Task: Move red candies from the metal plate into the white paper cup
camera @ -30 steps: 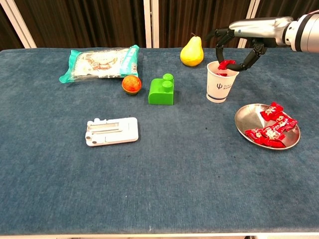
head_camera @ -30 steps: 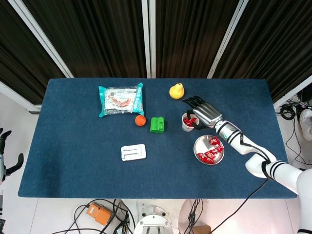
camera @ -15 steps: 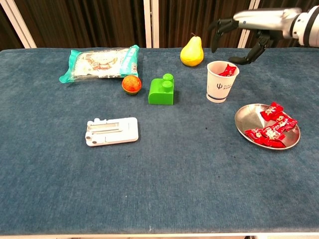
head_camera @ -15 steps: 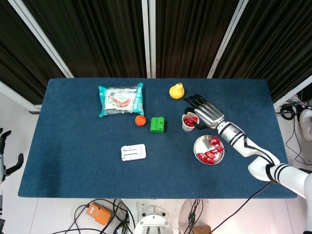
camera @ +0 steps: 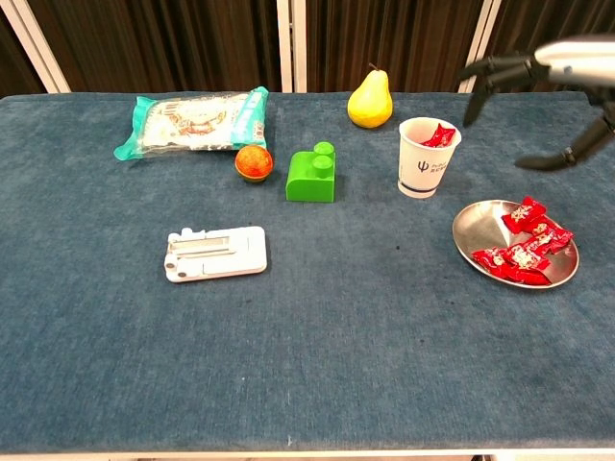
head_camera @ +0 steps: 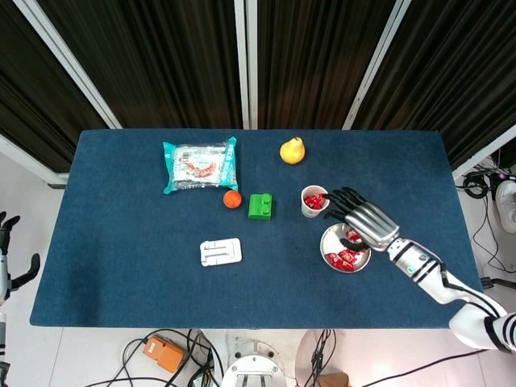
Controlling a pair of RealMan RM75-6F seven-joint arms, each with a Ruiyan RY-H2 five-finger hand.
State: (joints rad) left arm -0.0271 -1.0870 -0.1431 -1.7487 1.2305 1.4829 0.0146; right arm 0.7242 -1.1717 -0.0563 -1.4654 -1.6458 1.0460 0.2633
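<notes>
Right hand (head_camera: 367, 224) hovers over the metal plate (camera: 476, 241) at frame right, fingers spread, holding nothing. Red candies (camera: 527, 246) lie on it; more show in the white paper cup (camera: 423, 168).

A table (head_camera: 121, 266) topped in dark blue felt-like cloth stands before black pleated curtains (head_camera: 169, 56) crossed by white frame bars (head_camera: 246, 60) (2 run side by side at centre). Below its near edge, cables (head_camera: 173, 355) and an orange box (head_camera: 164, 352) lie on the pale floor (head_camera: 24, 355).
</notes>
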